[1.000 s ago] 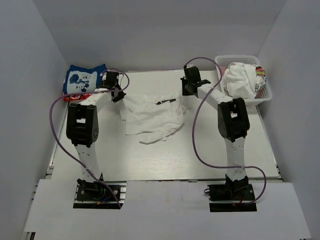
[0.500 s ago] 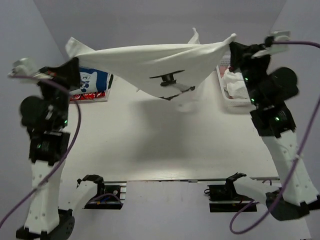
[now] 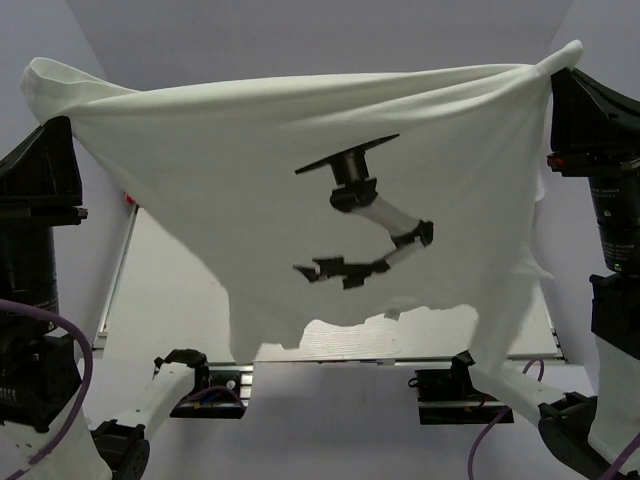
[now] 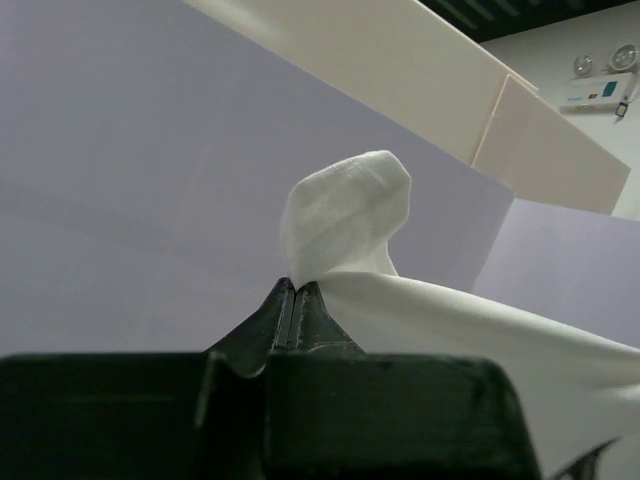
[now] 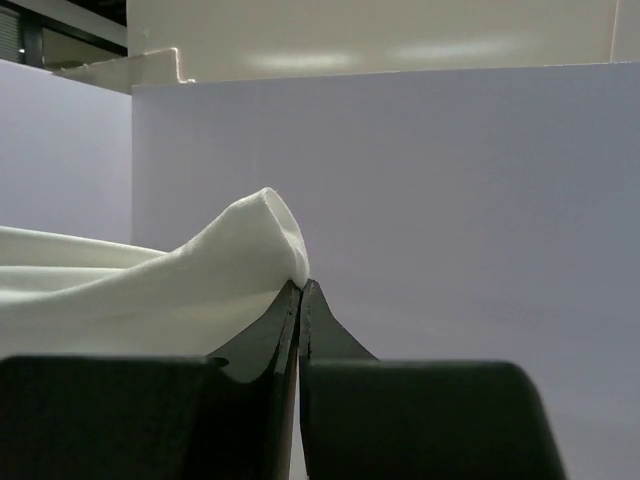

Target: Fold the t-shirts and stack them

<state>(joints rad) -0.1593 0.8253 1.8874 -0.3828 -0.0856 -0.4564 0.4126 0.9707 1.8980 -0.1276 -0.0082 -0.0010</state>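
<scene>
A large white t-shirt (image 3: 300, 200) with a black print (image 3: 365, 220) hangs spread wide high in front of the top camera, stretched between my two grippers. My left gripper (image 3: 60, 125) is shut on its left upper corner, seen bunched above the jaws in the left wrist view (image 4: 345, 215). My right gripper (image 3: 560, 75) is shut on its right upper corner, seen in the right wrist view (image 5: 250, 250). The shirt's ragged lower edge hangs over the table's near part. The other t-shirts are hidden behind the raised shirt.
The white table (image 3: 160, 300) shows only at the lower left and along its near edge. Grey walls enclose the space. The arm bases (image 3: 200, 385) stand at the near edge. The basket and the back of the table are hidden by the cloth.
Both arms have lifted the white shirt from the table up high towards the camera and pulled it wide apart. It now covers most of the top view.
</scene>
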